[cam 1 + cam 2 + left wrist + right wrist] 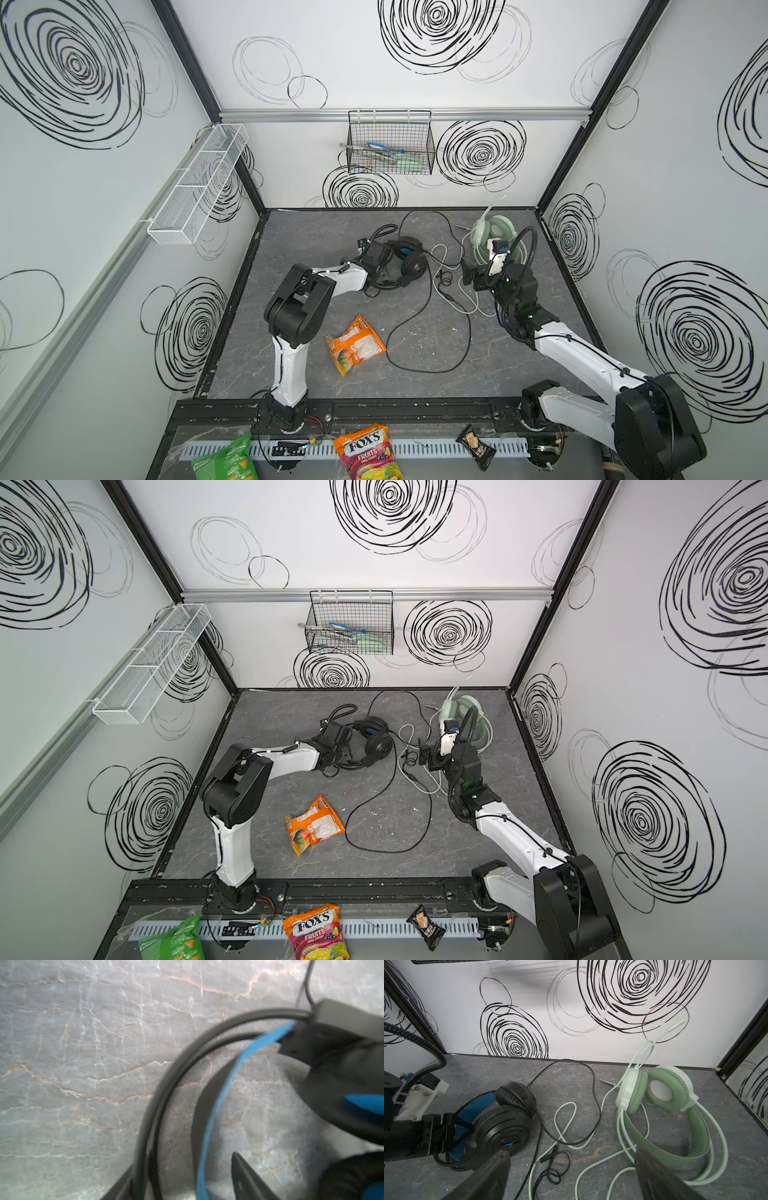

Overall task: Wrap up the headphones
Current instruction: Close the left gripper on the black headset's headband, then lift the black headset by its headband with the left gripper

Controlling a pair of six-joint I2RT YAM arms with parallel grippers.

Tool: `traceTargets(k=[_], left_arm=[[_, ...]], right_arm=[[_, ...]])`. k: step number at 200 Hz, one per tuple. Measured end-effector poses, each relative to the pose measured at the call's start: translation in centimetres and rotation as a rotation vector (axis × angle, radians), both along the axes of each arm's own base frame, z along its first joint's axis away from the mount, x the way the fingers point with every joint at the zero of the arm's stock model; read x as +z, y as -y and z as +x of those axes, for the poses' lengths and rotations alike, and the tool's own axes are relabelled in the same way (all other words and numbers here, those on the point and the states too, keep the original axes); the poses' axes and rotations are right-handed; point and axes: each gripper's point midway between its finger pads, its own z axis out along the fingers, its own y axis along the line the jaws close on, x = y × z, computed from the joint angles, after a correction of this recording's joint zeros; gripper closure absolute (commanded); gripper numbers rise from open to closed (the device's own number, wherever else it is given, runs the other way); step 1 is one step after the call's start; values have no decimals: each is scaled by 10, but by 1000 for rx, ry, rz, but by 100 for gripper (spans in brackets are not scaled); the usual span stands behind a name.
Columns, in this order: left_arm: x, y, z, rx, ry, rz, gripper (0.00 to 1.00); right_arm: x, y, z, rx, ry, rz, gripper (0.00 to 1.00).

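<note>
Taking the back wall as twelve o'clock, the black headset point(504, 1126) is lying just past the middle of the grey table point(291, 374), toward twelve. The left claw point(466, 1132) is reaching in from nine o'clock and sitting over its headband. Its fingers point(249, 1178) are standing apart on either side of the black bands and the blue inner strap. Bare table is showing between the strap and one finger, so nothing is being pinched.

The black cable point(430, 371) is running off toward twelve, then sweeping down in a big loose loop toward five o'clock. The mint-green headset point(664, 1088) is lying near the back right corner, at about one o'clock, with its mic boom poking up against the wall. Its whitish cable point(555, 1121) is trailing loose between the two headsets and crossing the black one.

The right claw point(571, 1178) is hanging high above the tangled cables at about two o'clock, spread wide and holding nothing. An orange snack bag point(355, 345) is lying at about seven o'clock, well apart from both headsets.
</note>
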Motion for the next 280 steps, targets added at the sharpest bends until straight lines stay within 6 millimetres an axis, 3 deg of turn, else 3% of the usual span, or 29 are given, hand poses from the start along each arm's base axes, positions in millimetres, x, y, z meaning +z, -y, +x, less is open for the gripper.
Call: traceTargets(k=[34,72,157,160,186,231,280], left_arm=[[-2,-4,-1,-5,5,54,63],[-1,-10,1,-25,11,102,76],[2,-17,6,-68,14,150,96],[3,-17,6,-69,14,151,100],[7,-17,10,-83,17,163,100],[34,-26,24,-117,42,219,100],[95,-37,29,-182,121,319,100]], right_arm=[[0,0,0,0,0,0,3],[0,0,0,1,0,0,2],[0,-3,-1,15,-1,3,1],[0,-3,-1,15,-1,3,1],[0,-3,-1,15,-2,3,1],[-1,-3,-1,15,-3,3,1],[-2,-4,0,20,-5,4,1]])
